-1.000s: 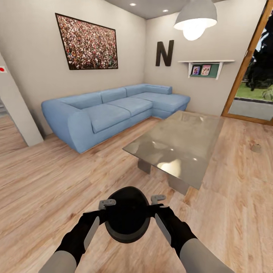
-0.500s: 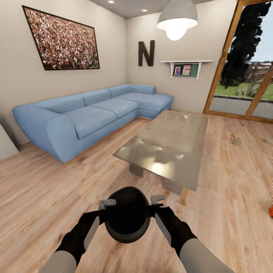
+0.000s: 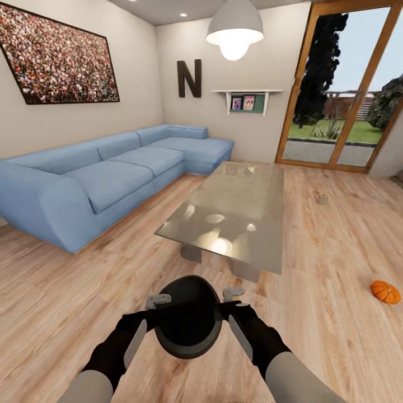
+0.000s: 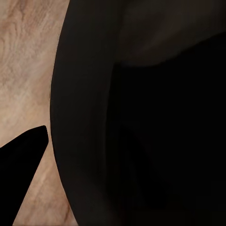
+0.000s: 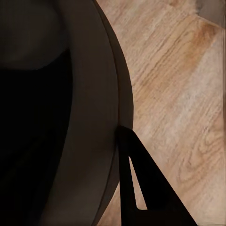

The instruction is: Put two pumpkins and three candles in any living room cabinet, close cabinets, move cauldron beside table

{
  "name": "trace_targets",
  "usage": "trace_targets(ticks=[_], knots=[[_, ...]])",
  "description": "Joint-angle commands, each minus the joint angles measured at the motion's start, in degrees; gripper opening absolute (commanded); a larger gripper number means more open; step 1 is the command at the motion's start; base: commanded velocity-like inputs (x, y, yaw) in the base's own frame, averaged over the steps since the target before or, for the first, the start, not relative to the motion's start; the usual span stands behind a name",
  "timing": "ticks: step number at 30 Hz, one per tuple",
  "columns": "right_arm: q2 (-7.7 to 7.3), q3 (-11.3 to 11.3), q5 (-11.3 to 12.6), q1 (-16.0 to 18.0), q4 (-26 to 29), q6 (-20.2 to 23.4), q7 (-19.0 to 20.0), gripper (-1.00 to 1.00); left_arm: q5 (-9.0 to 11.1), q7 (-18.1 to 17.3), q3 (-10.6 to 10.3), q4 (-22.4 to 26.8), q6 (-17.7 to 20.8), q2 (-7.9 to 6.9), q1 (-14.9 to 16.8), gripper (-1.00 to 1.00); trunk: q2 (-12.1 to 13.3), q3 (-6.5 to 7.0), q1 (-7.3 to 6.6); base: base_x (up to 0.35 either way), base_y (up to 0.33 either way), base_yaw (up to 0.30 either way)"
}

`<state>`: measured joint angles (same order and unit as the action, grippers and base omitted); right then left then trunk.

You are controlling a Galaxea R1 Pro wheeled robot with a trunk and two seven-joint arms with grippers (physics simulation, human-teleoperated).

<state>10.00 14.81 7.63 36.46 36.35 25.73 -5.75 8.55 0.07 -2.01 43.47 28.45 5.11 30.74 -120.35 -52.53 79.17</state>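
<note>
Gripping cauldron (image 3: 188,322) rim: left jaws (image 3: 157,305), right jaws (image 3: 230,298) pinch opposite sides above floor (image 3: 67,291).

Beige walls (image 3: 140,61) and plank floor (image 3: 73,280), a blue corner sofa (image 3: 106,179), lit pendant lamp (image 3: 234,31), and glazed wooden doors (image 3: 341,95) onto a garden.

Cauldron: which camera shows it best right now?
The head view. It shows the whole cauldron held between the left gripper and right gripper, short of the table. The left wrist view shows a dark wall close up; the right wrist view shows a curved rim against the floor.
</note>
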Motion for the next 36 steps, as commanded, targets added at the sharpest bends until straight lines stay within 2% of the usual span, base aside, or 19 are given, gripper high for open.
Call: trace_targets(ticks=[1,17,36], knots=[[0.00,0.31,2.13,0.05,3.73,0.09,2.24,-1.00,1.14,0.02,-0.29,0.09,0.25,-0.01,-0.02,-1.00,-0.03,-0.05,-0.01,0.000,0.181,-0.277],[0.00,0.31,2.13,0.03,3.73,0.11,2.24,-1.00,1.13,0.02,-0.33,0.07,0.28,-0.01,0.02,-1.00,-0.03,-0.05,-0.01,0.000,0.195,-0.265],[0.00,0.25,2.13,0.05,3.73,-0.13,2.24,-1.00,1.12,0.02,-0.36,0.07,0.29,-0.01,0.00,-1.00,-0.03,-0.05,-0.01,0.099,0.118,-0.014]])
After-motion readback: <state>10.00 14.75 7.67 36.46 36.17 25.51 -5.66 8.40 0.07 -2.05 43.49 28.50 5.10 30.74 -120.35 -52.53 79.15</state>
